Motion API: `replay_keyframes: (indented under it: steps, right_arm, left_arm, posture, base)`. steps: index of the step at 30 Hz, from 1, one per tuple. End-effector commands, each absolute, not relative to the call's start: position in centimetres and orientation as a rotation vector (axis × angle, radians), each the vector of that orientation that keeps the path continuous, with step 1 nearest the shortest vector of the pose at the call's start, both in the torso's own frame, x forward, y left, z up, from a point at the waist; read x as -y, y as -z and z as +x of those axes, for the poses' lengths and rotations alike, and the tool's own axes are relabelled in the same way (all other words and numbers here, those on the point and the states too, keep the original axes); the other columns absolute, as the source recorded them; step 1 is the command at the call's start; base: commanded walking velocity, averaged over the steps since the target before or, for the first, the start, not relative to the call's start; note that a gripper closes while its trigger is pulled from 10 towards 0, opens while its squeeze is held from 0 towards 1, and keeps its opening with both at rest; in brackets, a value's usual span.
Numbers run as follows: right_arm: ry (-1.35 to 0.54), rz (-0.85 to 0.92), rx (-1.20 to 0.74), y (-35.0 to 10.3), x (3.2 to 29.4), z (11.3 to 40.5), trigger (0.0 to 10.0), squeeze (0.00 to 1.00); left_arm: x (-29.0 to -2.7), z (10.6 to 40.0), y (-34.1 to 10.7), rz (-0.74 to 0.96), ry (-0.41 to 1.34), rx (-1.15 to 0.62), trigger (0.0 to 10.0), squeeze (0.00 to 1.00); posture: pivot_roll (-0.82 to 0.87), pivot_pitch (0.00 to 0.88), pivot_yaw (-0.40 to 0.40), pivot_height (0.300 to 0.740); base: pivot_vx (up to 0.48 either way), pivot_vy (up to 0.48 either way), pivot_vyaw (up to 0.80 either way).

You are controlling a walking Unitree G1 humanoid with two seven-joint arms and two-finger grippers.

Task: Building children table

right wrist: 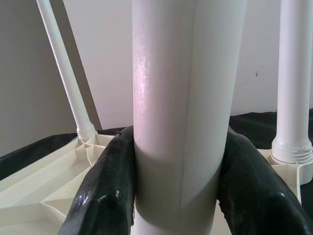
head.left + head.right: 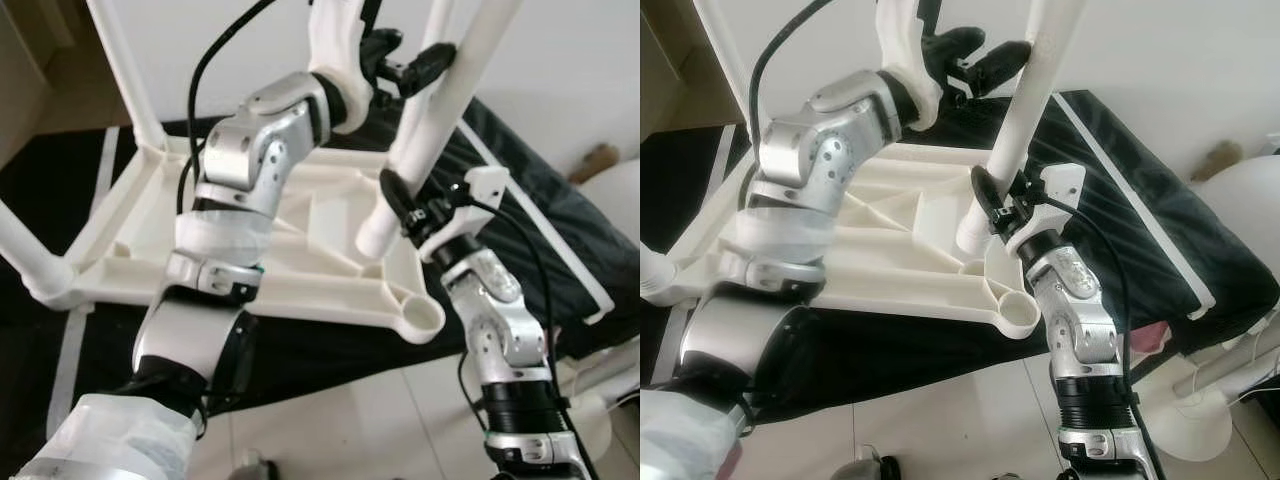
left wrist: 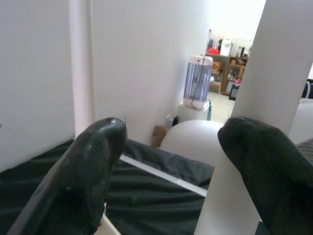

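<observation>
A cream plastic children's tabletop [image 2: 300, 255] lies upside down on a black cloth-covered surface [image 2: 1140, 190], ribbed underside up. Other legs already stand in its far-left and left corners. The right gripper [image 1: 176, 186] is clamped around a loose white tubular table leg [image 2: 1015, 130], near its lower end, over the tabletop's right side. The left gripper [image 2: 420, 68] is higher up that leg, fingers spread, one touching it. The empty round corner socket [image 2: 424, 318] sits nearer. The tilted leg could miss that socket or jam crooked, shoving the tabletop sideways.
</observation>
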State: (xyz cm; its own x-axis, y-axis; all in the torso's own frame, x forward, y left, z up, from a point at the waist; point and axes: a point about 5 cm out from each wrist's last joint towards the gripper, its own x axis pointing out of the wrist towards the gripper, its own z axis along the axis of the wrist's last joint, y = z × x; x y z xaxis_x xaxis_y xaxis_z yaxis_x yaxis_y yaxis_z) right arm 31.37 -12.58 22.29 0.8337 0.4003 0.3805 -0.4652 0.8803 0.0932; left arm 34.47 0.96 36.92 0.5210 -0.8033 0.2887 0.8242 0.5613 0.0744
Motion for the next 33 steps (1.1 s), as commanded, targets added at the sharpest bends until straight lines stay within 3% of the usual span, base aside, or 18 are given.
replay_keyframes:
  steps: [1,10,19,24,27,33]
  right_arm:
    - [-0.495,0.167,0.301,-21.3,11.6,31.5,10.0,0.0]
    - [-0.488,0.151,0.314,-21.5,11.6,31.4,10.0,0.0]
    - [-0.408,0.154,0.376,-22.9,12.8,30.3,10.0,0.0]
    - [-0.393,0.152,0.378,-22.9,13.0,30.1,10.0,0.0]
    - [-0.36,0.153,0.385,-23.0,13.6,30.0,10.0,0.0]
    - [-0.334,0.151,0.389,-23.2,13.9,29.9,10.0,0.0]
  left_arm:
    - [0.2,33.2,-37.9,-0.061,1.084,0.339,10.0,0.0]
    - [-1.1,34.1,-37.4,-0.053,1.025,0.341,10.0,0.0]
    - [-7.7,36.7,-32.5,0.018,0.804,0.234,10.0,0.0]
    - [-9.2,36.9,-31.5,0.025,0.761,0.215,10.0,0.0]
    - [-11.7,36.5,-28.8,0.054,0.714,0.189,10.0,0.0]
    - [-13.1,33.8,-25.6,0.056,0.878,0.181,10.0,0.0]
  posture:
    - [-0.04,0.048,0.009,0.74]
    - [-0.04,0.048,0.012,0.74]
    - [-0.05,0.055,0.024,0.74]
    - [-0.06,0.052,0.026,0.74]
    - [-0.05,0.049,0.025,0.74]
    - [-0.05,0.045,0.023,0.74]
  base:
    - [0.0,0.0,0.0]
    - [0.0,0.0,0.0]
    - [0.0,0.0,0.0]
    - [0.0,0.0,0.0]
    - [0.0,0.0,0.0]
    - [0.0,0.0,0.0]
